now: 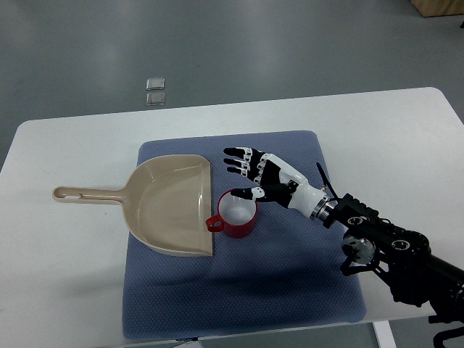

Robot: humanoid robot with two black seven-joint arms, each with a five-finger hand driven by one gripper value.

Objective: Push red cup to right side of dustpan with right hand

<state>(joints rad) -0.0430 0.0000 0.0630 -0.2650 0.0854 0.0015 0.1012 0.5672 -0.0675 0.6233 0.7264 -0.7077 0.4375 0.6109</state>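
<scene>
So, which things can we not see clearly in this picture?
- Right hand, top view: whether its thumb touches the red cup rim is unclear.
- Cup's base: hidden by its own wall.
- Two small grey squares on the floor: too small to identify.
- Left arm: out of frame.

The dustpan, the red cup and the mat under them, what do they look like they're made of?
Dustpan: probably molded plastic, beige, smooth with a soft sheen and a one-piece handle.
Red cup: glossy red outside, white inside; plastic or glazed ceramic, can't tell which.
Mat: likely woven fabric or foam, blue-grey, matte, with a fine dotted texture.
</scene>
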